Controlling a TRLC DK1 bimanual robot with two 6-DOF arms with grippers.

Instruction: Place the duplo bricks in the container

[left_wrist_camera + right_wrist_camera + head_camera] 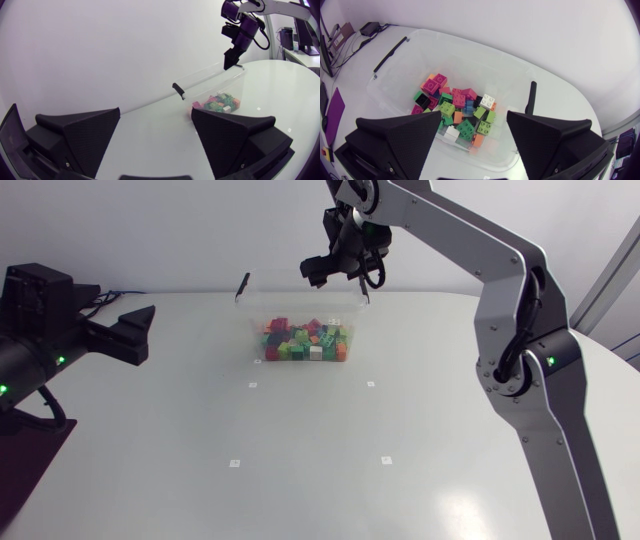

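A clear plastic container (256, 330) stands at the back middle of the table, holding several duplo bricks (305, 340) in green, red, pink, orange, blue and white. My right gripper (337, 278) hangs above its far right rim, open and with nothing in it. In the right wrist view the bricks (460, 105) lie in a heap under the open right gripper (474, 116), inside the container (485, 67). My left gripper (138, 332) is in the air, open and empty, at the table's left side. From the left wrist view, the left gripper (155, 114) faces the container (210, 82) and the right gripper (234, 59) across the table.
The container has a black handle clip at each end (390, 54) (531, 97). Small white markers (252, 385) dot the tabletop in front of it. A dark purple mat (30, 465) lies at the front left edge, and cables (100, 300) run along the back left.
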